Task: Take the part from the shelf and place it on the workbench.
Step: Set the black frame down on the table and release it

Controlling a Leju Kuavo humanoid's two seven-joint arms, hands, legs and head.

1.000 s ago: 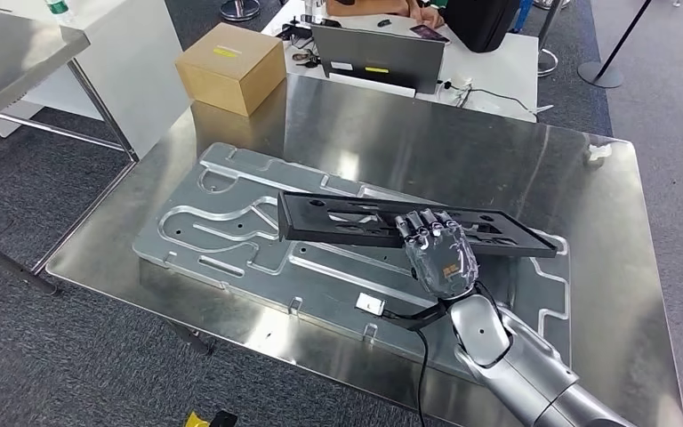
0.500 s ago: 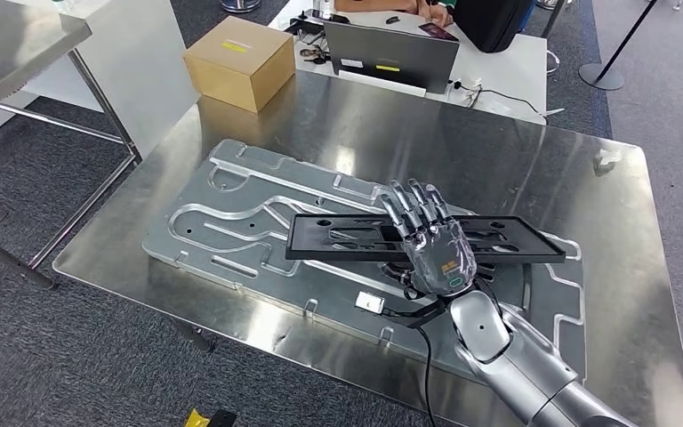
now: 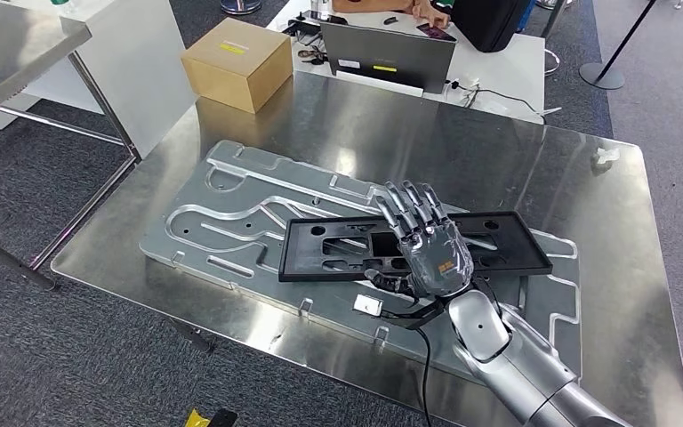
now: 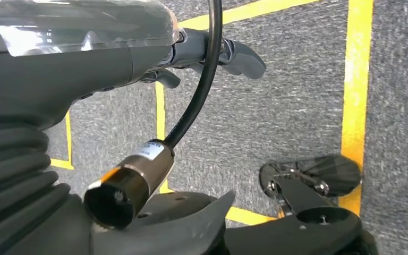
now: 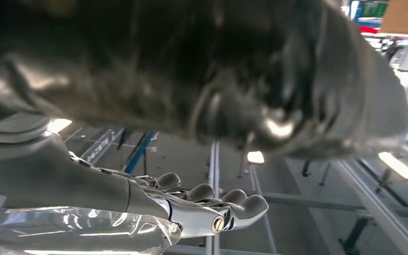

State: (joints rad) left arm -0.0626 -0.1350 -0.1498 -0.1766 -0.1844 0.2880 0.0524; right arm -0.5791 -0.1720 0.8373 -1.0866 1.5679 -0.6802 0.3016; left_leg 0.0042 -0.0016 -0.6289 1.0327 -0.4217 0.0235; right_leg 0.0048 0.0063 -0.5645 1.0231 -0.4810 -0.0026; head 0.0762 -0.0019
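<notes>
The right robot hand point(image 3: 429, 245) has spread its fingers wide and let go, so the black part point(image 3: 338, 249) now lies flat on the metal counter point(image 3: 462, 142), apparently delivered.

Right hand point(image 3: 433, 252): covers the middle of the black part point(image 3: 338, 247); contact underneath not discernible.
Right wrist view: a dark blurred mass point(image 5: 218, 69) close to the lens, unidentifiable.
Tabletop point(image 3: 498, 151): near right corner cut off by the frame edge.
Person: cropped at the upper edge.
</notes>
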